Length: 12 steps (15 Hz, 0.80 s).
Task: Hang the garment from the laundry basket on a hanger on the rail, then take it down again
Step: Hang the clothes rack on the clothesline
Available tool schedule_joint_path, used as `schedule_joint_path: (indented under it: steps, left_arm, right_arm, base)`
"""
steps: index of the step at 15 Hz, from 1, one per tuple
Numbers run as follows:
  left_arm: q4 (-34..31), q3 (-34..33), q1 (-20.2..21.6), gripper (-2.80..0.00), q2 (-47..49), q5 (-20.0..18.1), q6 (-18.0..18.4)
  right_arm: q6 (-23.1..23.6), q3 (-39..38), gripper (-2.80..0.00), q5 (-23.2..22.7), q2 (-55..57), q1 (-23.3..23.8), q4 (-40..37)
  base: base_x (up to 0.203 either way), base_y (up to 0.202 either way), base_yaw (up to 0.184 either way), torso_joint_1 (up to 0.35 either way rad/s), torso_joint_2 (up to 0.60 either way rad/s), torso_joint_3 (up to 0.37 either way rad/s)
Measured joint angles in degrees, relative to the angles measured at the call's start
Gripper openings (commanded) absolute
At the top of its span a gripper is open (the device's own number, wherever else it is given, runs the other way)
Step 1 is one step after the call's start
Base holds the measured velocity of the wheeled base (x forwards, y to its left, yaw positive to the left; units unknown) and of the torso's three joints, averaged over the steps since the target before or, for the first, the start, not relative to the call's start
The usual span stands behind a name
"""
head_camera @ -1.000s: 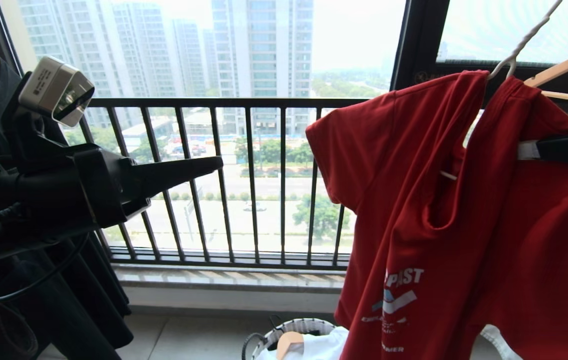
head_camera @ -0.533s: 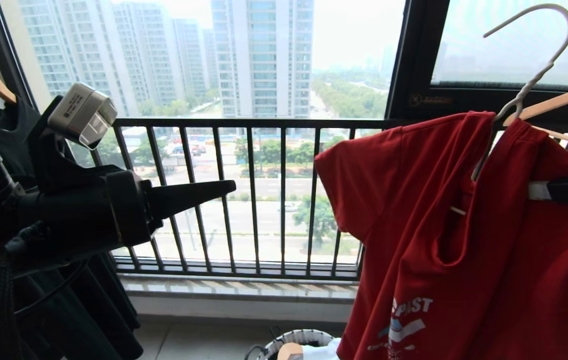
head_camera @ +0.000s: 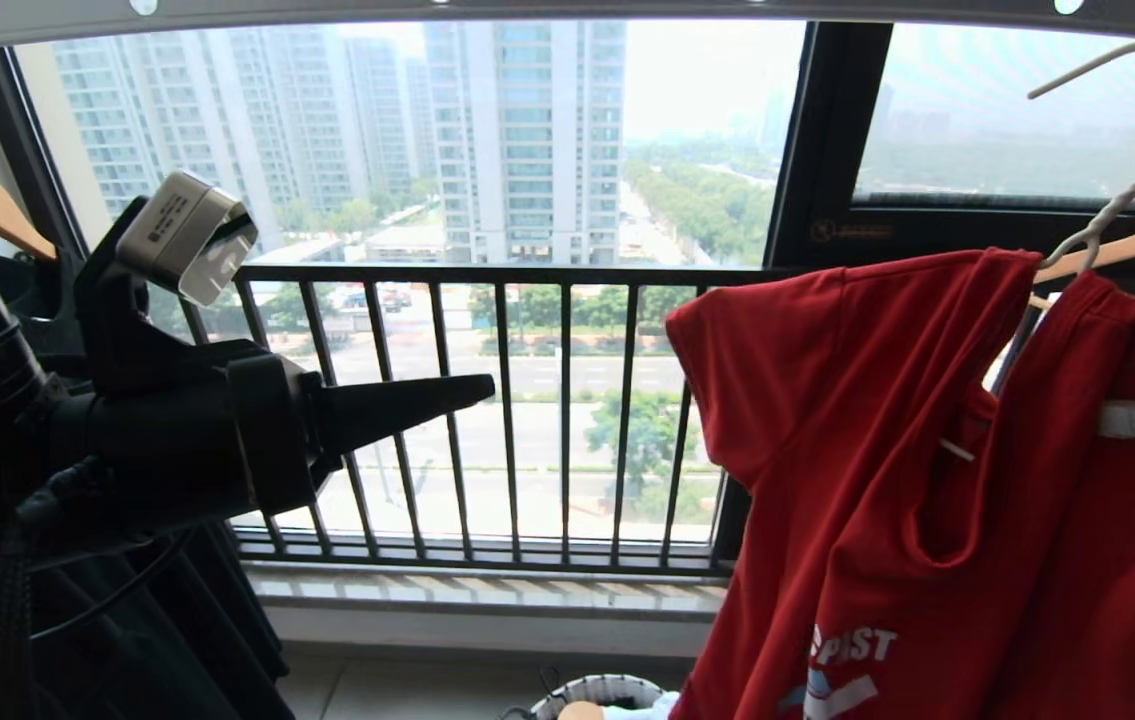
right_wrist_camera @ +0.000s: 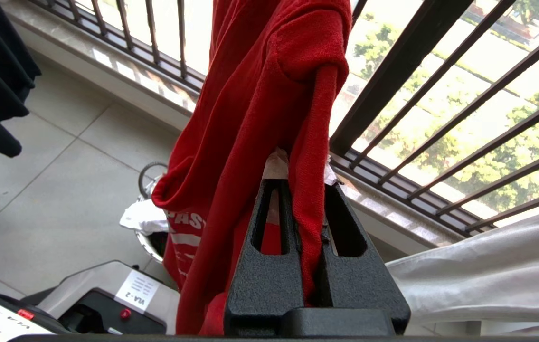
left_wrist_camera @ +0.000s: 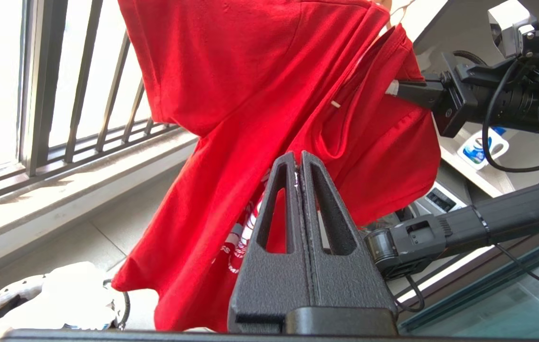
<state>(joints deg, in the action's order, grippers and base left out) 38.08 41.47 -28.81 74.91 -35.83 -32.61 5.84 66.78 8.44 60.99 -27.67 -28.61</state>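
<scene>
Laundry basket (head_camera: 599, 692) holds white cloth (left_wrist_camera: 77, 297); red garment (head_camera: 927, 480) hangs above.

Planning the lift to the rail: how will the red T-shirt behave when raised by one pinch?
Probably floppy: the red T-shirt sags in folds below the right pincer, shut on its fabric. Likely light, since the thin white wire hanger carries it. It may swing.

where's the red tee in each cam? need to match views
Head view: red T-shirt fills the right side, on the white wire hanger.
Left wrist view: top centre, beyond the shut left tool.
Right wrist view: centre, a fold clamped in the right tool.
Shared landmark: dark barred window railing.
</scene>
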Motion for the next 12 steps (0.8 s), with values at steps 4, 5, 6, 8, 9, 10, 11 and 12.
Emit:
schedule_joint_path:
  steps: [4, 5, 6, 8, 9, 10, 11, 12]
  left_arm:
    - [0.01, -0.02, 0.04, -2.80, 0.14, 0.13, 0.26]
    - [0.00, -0.02, 0.06, -2.80, 0.20, 0.17, 0.40]
    - [-0.05, -0.02, 0.06, -2.80, 0.24, 0.22, 1.15]
    - [-0.37, -0.37, 0.05, -2.80, 0.30, 0.38, 3.76]
    - [-0.69, -0.62, 0.04, -2.80, 0.30, 0.44, 4.33]
    - [-1.75, -0.66, 0.01, -2.80, 0.24, 0.41, 4.63]
    - [-3.02, -0.64, 0.01, -2.80, 0.13, 0.42, 5.19]
    - [-3.81, -0.63, -0.02, -2.80, 0.04, 0.44, 6.24]
  right_arm:
    - [-0.02, -0.66, -2.80, 1.01, -0.52, 0.00, 0.04]
    - [-0.01, -0.72, -2.80, 1.57, -0.67, 0.00, 0.01]
    - [0.00, -0.77, -2.80, 1.67, -0.85, 0.00, 0.00]
    - [0.00, -1.01, -2.80, 1.73, -1.33, 0.00, -0.02]
    - [0.00, -1.14, -2.80, 1.75, -1.54, 0.00, -0.02]
    - [0.00, -1.35, -2.80, 1.77, -1.72, 0.00, -0.07]
    - [0.00, -1.54, -2.80, 1.79, -1.91, 0.00, -0.03]
    - [0.00, -1.76, -2.80, 1.79, -2.09, 0.00, -0.05]
  base:
    - [0.000, 0.000, 0.000, 0.159, -0.32, -0.173]
    - [0.000, 0.000, 0.000, 0.154, -0.32, -0.169]
    - [0.000, 0.000, 0.000, 0.148, -0.31, -0.159]
    - [0.000, 0.000, 0.000, 0.158, -0.32, -0.167]
    - [0.000, 0.000, 0.000, 0.145, -0.30, -0.159]
    - [0.000, 0.000, 0.000, 0.154, -0.32, -0.156]
    - [0.000, 0.000, 0.000, 0.163, -0.34, -0.173]
    - [0.000, 0.000, 0.000, 0.152, -0.29, -0.158]
